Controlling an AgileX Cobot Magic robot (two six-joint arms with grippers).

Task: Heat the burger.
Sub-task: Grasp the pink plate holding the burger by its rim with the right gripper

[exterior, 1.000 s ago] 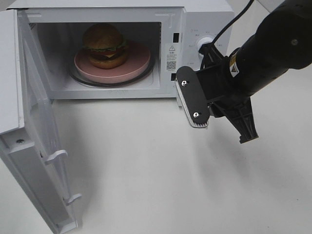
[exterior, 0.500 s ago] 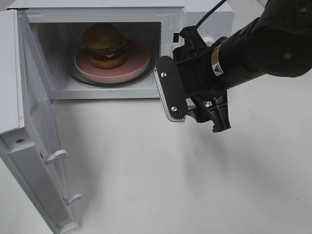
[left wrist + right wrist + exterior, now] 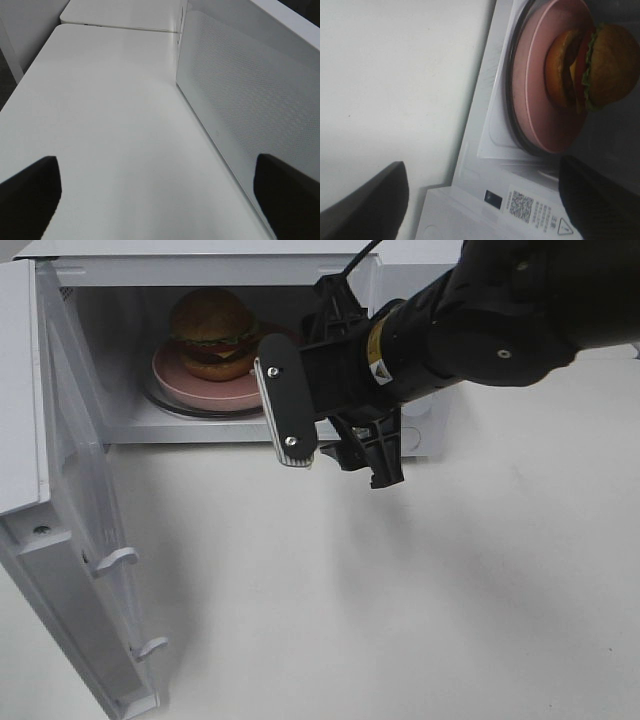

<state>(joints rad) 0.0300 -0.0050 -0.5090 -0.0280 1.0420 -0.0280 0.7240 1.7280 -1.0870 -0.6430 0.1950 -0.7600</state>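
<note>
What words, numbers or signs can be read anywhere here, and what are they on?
No word or number is legible.
White sticker on the microwave's front frame: a QR code and a warning triangle show; the small print is too blurred to read.
Yellow label on the right arm: too small to read.

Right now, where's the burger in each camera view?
Exterior high: burger upper left, inside the open microwave.
Left wrist: not in view.
Right wrist: burger appears turned sideways, in the microwave cavity.
Shared landmark: the pink plate under it.
</note>
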